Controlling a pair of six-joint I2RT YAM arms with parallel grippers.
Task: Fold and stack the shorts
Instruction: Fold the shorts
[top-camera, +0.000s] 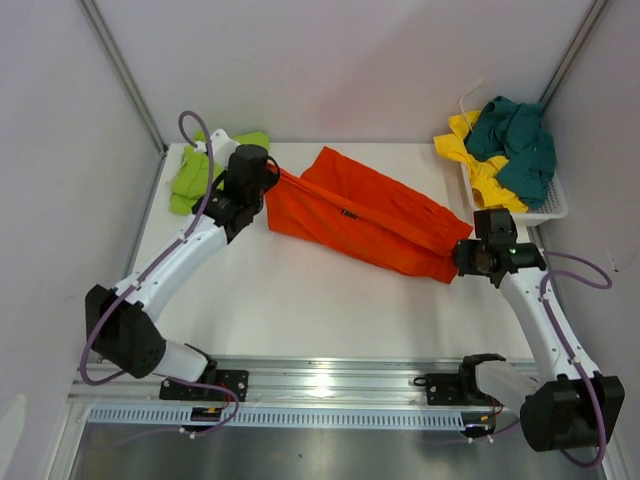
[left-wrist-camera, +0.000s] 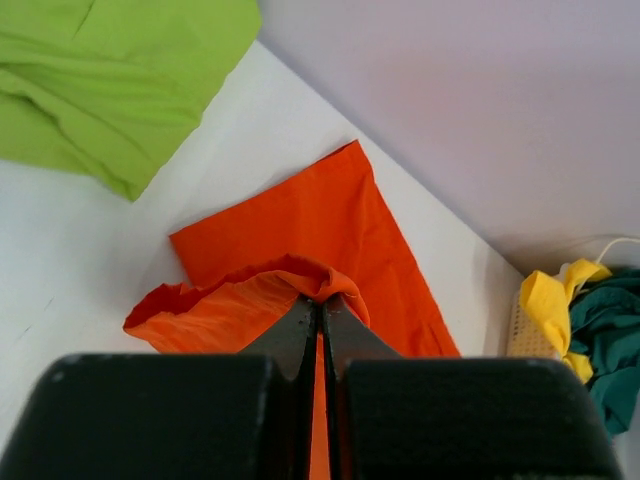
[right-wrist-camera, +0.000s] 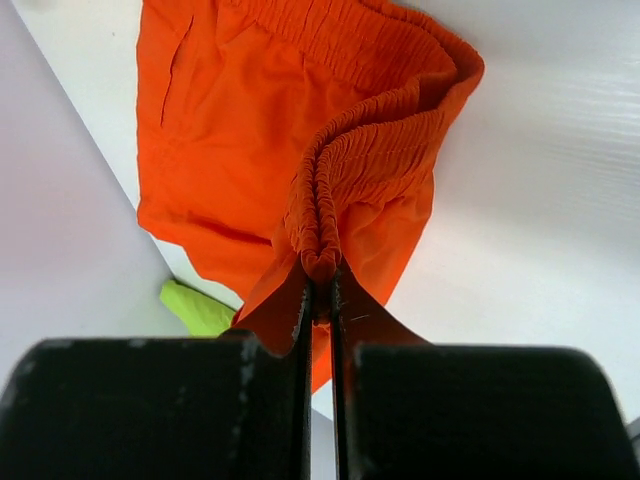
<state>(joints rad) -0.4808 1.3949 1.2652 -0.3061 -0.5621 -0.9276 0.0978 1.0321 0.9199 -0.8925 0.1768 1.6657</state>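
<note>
The orange shorts (top-camera: 365, 215) hang stretched between both arms above the middle of the table. My left gripper (top-camera: 272, 180) is shut on a hem edge of them (left-wrist-camera: 320, 288). At the right, my right gripper (top-camera: 458, 258) is shut on their gathered elastic waistband (right-wrist-camera: 322, 262). A lime green pair (top-camera: 190, 178) lies folded at the far left corner, just beyond the left arm; it fills the top left of the left wrist view (left-wrist-camera: 110, 80). Yellow shorts (top-camera: 478, 160) and dark teal shorts (top-camera: 520, 145) sit piled in the basket at the far right.
A white mesh basket (top-camera: 550, 210) stands at the table's far right corner, close to my right gripper. Grey walls enclose the table on three sides. An aluminium rail (top-camera: 330, 385) carrying the arm bases runs along the near edge.
</note>
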